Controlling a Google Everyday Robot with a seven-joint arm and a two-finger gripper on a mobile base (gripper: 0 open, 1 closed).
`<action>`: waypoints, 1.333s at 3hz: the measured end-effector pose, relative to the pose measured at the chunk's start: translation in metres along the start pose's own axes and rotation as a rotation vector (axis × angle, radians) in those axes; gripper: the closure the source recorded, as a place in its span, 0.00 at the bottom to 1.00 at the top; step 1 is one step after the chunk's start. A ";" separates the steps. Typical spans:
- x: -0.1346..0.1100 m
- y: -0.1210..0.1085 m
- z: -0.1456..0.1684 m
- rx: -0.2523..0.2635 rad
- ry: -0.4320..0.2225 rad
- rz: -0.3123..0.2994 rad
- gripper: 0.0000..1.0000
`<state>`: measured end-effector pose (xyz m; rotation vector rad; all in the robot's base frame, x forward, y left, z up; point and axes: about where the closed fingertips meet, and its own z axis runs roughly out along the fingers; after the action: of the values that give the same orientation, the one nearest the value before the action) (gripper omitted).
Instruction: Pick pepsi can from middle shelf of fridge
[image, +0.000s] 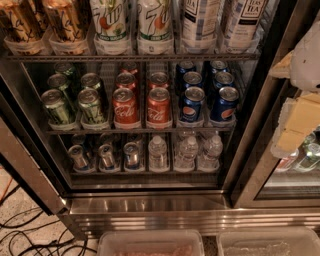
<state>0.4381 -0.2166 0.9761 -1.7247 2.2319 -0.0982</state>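
**Q:** How far along are you?

**A:** Nothing lifted yet. The pepsi can stands at the front of the middle shelf, fridge open. Your gripper hangs well right of it, fully open. Reach, grasp and withdrawal remain.

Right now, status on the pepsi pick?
Hand far right, beside the fridge opening. Pepsi can upright, front of middle shelf, right of the Coca-Cola cans. Nothing blocking it.

Black cables lie on the speckled floor
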 end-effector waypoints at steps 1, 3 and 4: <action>0.000 0.000 0.000 0.001 -0.001 0.000 0.00; -0.045 0.020 0.005 0.000 -0.182 0.050 0.00; -0.077 0.035 0.014 -0.026 -0.326 0.104 0.00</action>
<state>0.4262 -0.1314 0.9706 -1.5080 2.0811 0.2212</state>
